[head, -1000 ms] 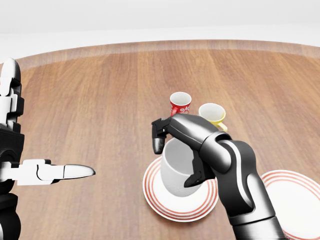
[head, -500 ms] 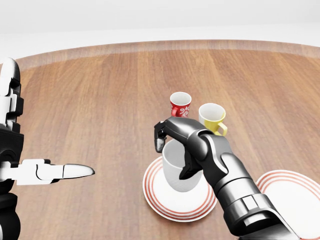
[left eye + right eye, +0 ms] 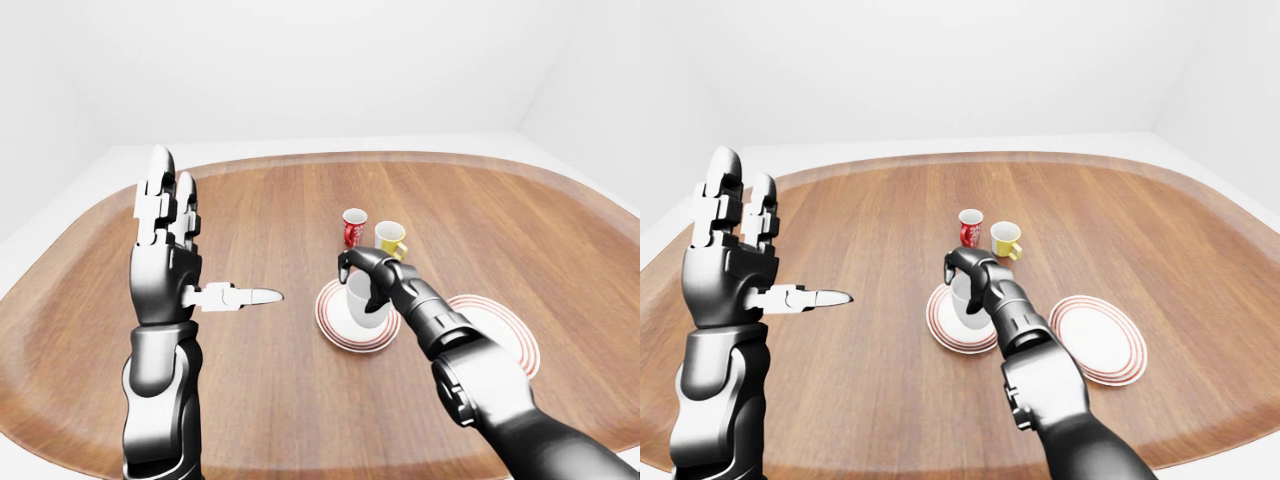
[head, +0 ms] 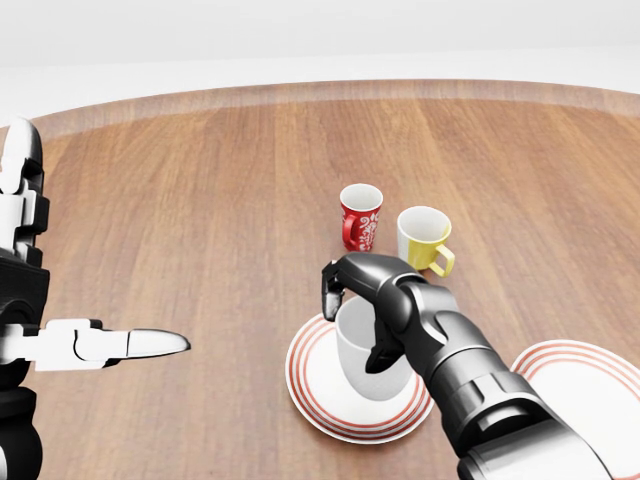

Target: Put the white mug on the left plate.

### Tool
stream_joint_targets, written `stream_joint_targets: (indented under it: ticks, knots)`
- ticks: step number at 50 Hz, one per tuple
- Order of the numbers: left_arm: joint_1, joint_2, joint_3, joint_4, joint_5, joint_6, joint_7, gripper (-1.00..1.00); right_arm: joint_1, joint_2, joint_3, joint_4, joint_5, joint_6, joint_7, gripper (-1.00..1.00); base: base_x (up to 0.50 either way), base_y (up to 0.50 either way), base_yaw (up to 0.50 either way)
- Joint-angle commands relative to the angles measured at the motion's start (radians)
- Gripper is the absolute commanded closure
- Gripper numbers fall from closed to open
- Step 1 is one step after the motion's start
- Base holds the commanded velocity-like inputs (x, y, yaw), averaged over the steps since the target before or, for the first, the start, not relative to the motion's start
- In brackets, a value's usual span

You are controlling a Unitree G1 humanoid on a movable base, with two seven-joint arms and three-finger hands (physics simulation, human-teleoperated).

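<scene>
My right hand (image 4: 362, 315) is clamped on the white mug (image 4: 365, 352), dark fingers (image 4: 384, 345) curled over its rim and down its side. In the head view the mug stands upright on the left plate (image 4: 318, 395), near its middle; I cannot tell whether its base presses on the plate or sits just above it. The right plate (image 4: 590, 392) lies bare at the lower right edge of that view, well apart from the mug. Above the left plate stand a red cup (image 4: 360, 216) and a yellow mug (image 4: 425, 238), just beside each other, the yellow one with its handle turned to the right. My left hand (image 3: 165, 240) is raised at the left of the left-eye view, fingers straight up and spread, thumb (image 3: 240, 297) sticking out sideways, gripping nothing. Everything rests on the wooden table (image 4: 180, 230).
</scene>
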Motion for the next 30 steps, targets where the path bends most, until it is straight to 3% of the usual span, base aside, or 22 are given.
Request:
stream_joint_targets:
  ticks: [1, 30]
  knots:
    - [0.0, -0.001, -0.001, 0.001, 0.0, 0.0, 0.0, -1.0, -0.015, 0.011, -0.015, 0.045, 0.077, 0.0, -0.045, 1.0, 0.0, 0.0, 0.0]
    - [0.0, 0.001, 0.002, 0.0, -0.001, 0.0, -0.001, -1.0, 0.019, 0.02, -0.015, 0.06, 0.088, 0.0, -0.111, 1.0, 0.0, 0.0, 0.0]
